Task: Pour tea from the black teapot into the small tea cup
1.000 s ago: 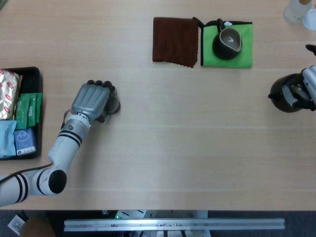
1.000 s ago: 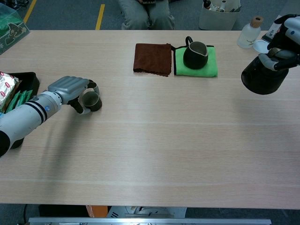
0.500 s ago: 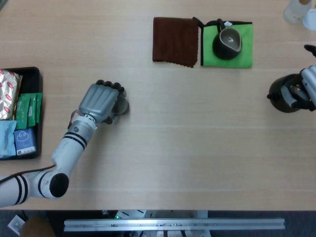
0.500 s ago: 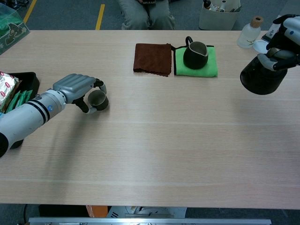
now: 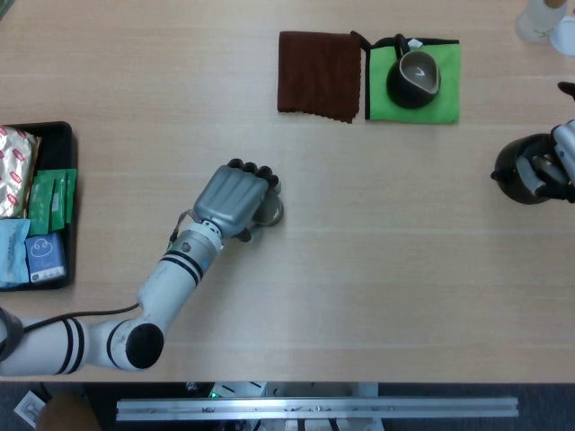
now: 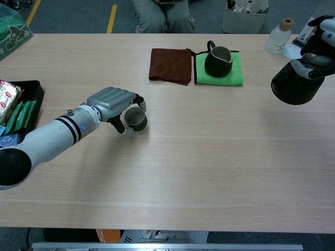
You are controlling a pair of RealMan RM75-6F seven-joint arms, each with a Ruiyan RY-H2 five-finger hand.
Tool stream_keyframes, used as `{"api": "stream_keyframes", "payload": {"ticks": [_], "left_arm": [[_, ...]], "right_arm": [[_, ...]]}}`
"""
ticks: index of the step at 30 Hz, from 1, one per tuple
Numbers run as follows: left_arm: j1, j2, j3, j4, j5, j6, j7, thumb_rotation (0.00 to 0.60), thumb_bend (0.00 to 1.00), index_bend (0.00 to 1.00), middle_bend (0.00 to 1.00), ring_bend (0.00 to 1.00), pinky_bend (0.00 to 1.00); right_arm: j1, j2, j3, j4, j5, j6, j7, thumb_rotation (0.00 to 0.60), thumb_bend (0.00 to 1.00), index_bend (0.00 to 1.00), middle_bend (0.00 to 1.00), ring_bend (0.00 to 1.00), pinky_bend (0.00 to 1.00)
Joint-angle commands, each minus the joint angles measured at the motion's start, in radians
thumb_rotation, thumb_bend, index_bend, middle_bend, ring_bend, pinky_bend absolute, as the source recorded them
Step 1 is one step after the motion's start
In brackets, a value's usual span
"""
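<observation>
the left robot hand (image 6: 112, 102) is curled around one small tea cup (image 6: 135, 118), holding it low over or on the tabletop (image 6: 209, 157), left of the middle; contact with the surface cannot be told. in the head view this robot hand (image 5: 232, 201) covers most of the cup (image 5: 267, 212), so only a sliver of the rim shows past the fingers.

the right robot hand (image 6: 317, 48) grips one black teapot (image 6: 292, 83) from above at the far right edge, fingers wrapped over its top. in the head view the right robot hand is cut by the frame edge, but the teapot is not. cup and teapot are well apart, with a wide stretch of bare wood between them.

at the far side lie two cloths side by side, edges touching: one brown cloth (image 6: 170, 65) and one green cloth (image 6: 230, 73). one dark pitcher (image 6: 218, 60) stands upright on the green one.

at the left edge one black tray (image 5: 58, 135) holds several packets, too crowded to count. one pale bottle (image 6: 277, 37) with a cork-coloured top stands at the far right corner.
</observation>
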Motion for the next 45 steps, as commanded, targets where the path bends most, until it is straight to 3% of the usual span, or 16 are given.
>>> {"api": "stream_keyframes", "payload": {"ticks": [1, 18, 30, 36, 45], "left_arm": [[-0.019, -0.032, 0.001, 0.001, -0.019, 0.008, 0.023, 0.600, 0.28, 0.41, 0.23, 0.23, 0.20], [-0.084, -0.158, -0.008, 0.058, -0.111, 0.027, 0.088, 0.600, 0.28, 0.40, 0.23, 0.22, 0.20], [-0.100, -0.198, -0.008, 0.109, -0.133, 0.031, 0.095, 0.600, 0.28, 0.40, 0.23, 0.22, 0.20], [-0.100, -0.190, -0.009, 0.101, -0.124, 0.031, 0.085, 0.600, 0.28, 0.28, 0.21, 0.22, 0.20], [-0.103, -0.166, -0.003, 0.072, -0.134, 0.037, 0.095, 0.600, 0.28, 0.22, 0.19, 0.21, 0.20]], "right_arm": [[-0.002, 0.003, -0.001, -0.001, -0.002, 0.002, 0.003, 0.493, 0.45, 1.00, 1.00, 0.97, 0.11], [-0.013, 0.026, 0.000, 0.007, -0.006, 0.006, 0.027, 0.498, 0.44, 1.00, 1.00, 0.97, 0.11], [-0.015, 0.027, -0.001, 0.012, -0.011, 0.002, 0.038, 0.501, 0.44, 1.00, 1.00, 0.97, 0.11], [-0.017, 0.028, -0.001, 0.013, -0.013, 0.004, 0.040, 0.502, 0.44, 1.00, 1.00, 0.97, 0.11], [-0.017, 0.026, 0.001, 0.009, -0.018, 0.007, 0.039, 0.503, 0.44, 1.00, 1.00, 0.97, 0.11]]}}
